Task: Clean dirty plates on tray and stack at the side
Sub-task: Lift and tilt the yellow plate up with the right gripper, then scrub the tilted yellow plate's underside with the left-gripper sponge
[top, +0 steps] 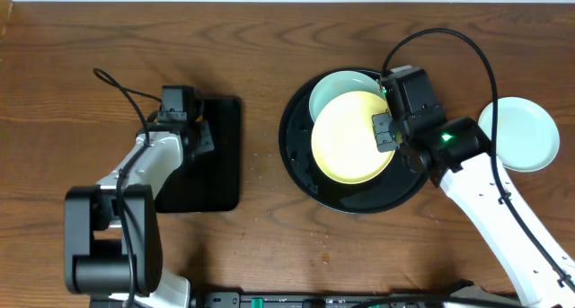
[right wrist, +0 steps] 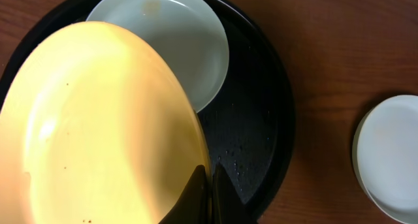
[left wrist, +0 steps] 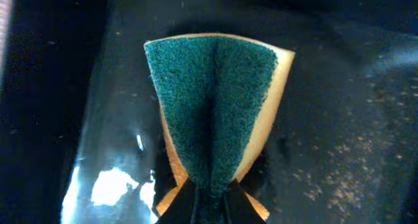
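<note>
1. Yellow plate is clamped at its 3 o'clock rim by the right gripper, above the round tray.
2. Green-faced sponge is pinched by the left gripper; the plate is seen at 3 o'clock from it.

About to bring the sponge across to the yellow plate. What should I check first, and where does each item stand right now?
1. Right gripper shut on yellow plate rim: ok.
2. Left gripper shut on sponge, over the rectangular tray: ok.
3. Yellow plate clear of the blue plate behind it: cannot tell; they overlap in view.
4. Yellow plate clean: not ok, brown specks show.
5. Stacking spot: ok, one pale plate sits on the table right of the round tray.
</note>
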